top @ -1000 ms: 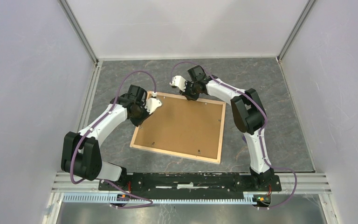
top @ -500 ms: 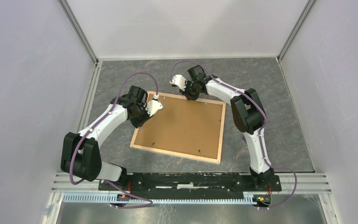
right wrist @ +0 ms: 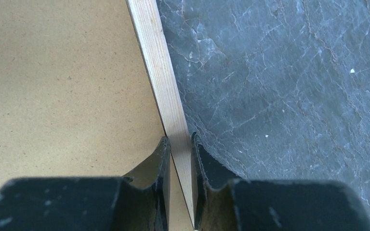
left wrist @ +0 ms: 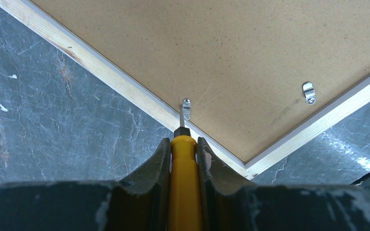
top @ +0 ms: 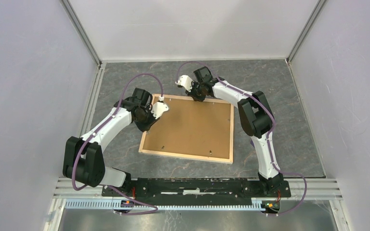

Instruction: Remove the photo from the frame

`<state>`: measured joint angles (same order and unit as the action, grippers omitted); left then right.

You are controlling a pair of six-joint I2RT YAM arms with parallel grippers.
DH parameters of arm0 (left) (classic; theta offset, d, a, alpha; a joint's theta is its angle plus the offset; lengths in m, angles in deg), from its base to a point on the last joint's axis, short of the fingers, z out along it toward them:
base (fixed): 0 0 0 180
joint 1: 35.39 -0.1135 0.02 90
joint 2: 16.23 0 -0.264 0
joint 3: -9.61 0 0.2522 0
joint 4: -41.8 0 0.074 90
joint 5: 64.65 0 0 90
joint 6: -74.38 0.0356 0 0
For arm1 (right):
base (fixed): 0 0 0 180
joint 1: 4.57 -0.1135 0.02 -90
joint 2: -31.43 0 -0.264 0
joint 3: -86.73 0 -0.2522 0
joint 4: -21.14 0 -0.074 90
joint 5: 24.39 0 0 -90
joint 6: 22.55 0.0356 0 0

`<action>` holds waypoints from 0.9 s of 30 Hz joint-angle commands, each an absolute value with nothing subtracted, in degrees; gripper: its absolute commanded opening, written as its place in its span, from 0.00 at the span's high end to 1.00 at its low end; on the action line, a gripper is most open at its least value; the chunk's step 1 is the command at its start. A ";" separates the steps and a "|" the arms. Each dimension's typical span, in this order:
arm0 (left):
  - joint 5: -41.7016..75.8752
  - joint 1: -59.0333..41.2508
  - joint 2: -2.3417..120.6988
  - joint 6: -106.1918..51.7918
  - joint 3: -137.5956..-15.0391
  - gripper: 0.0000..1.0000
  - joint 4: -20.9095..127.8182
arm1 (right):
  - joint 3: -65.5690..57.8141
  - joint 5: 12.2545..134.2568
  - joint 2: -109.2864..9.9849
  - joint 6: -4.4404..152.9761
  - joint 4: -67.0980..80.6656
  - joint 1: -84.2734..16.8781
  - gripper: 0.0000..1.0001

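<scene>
Table [top: 289, 96]: grey stone-pattern surface carrying all items.

Frame [top: 183, 156]: lies face down at the centre of the table, seen from above; pale wood edges up, long sides running roughly 9 to 3 o'clock.

Backing panel [top: 192, 127]: brown fibreboard, seated flat inside the frame; the photo is not visible and is judged to lie beneath it.

Right hand [right wrist: 179, 144]: at the 12 o'clock edge of the frame; jaws narrow, clamped across the wood rail, one finger on the panel side and one on the table side; judged to be steadying the frame.

Left hand [left wrist: 183, 144]: at the 9 o'clock edge of the frame, towards the 8 o'clock corner; jaws narrow, gripping a yellow screwdriver [left wrist: 183, 187].

Screwdriver tip: set against the corner clip [left wrist: 186, 107] on the rail near the corner; contact appears made, but engagement cannot be confirmed.

Second clip [left wrist: 308, 92]: on the panel near the adjoining rail, clear of the rail.

Progress, as a judgement: early stage; frame turned over and held, tool in hand; the second clip is visibly turned aside; remaining work is to release the other clips, lift the backing panel, then remove the photo.
</scene>
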<state>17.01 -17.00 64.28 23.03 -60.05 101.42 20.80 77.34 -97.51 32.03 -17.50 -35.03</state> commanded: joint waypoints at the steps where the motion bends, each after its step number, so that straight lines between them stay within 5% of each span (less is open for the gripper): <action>1: 5.71 -17.09 64.72 16.07 -58.81 0.98 108.76 | 18.70 69.94 -100.76 34.54 -17.08 -33.13 1.00; 27: 3.65 -18.47 62.64 16.41 -57.95 0.98 109.97 | 19.48 66.95 -101.88 40.95 -17.99 -33.05 1.00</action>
